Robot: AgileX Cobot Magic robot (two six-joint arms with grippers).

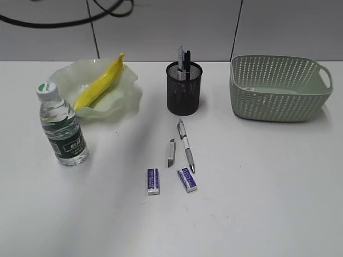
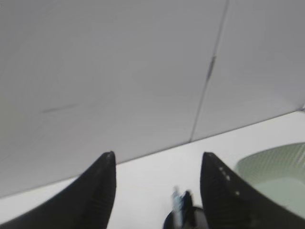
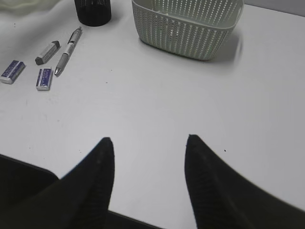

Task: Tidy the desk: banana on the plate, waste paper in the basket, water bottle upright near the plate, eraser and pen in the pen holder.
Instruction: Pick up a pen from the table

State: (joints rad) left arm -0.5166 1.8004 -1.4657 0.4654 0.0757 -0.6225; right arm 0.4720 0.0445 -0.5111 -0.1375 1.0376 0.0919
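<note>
The banana [image 1: 102,81] lies in the pale green plate [image 1: 127,92] at the back left. The water bottle [image 1: 60,126] stands upright in front of the plate. The black pen holder [image 1: 184,91] holds a few pens; it also shows in the left wrist view [image 2: 183,220] and in the right wrist view [image 3: 93,12]. A white pen [image 1: 186,143] [image 3: 68,49], a grey eraser [image 1: 171,152] [image 3: 46,52] and two blue-and-white erasers [image 1: 153,181] [image 1: 186,179] lie on the desk [image 1: 257,193]. The basket [image 1: 278,88] [image 3: 188,24] stands at the back right. The waste paper is out of view. My left gripper [image 2: 157,160] and right gripper [image 3: 148,143] are open and empty; neither shows in the exterior view.
A grey wall runs behind the desk. A black cable [image 1: 69,19] hangs at the top left.
</note>
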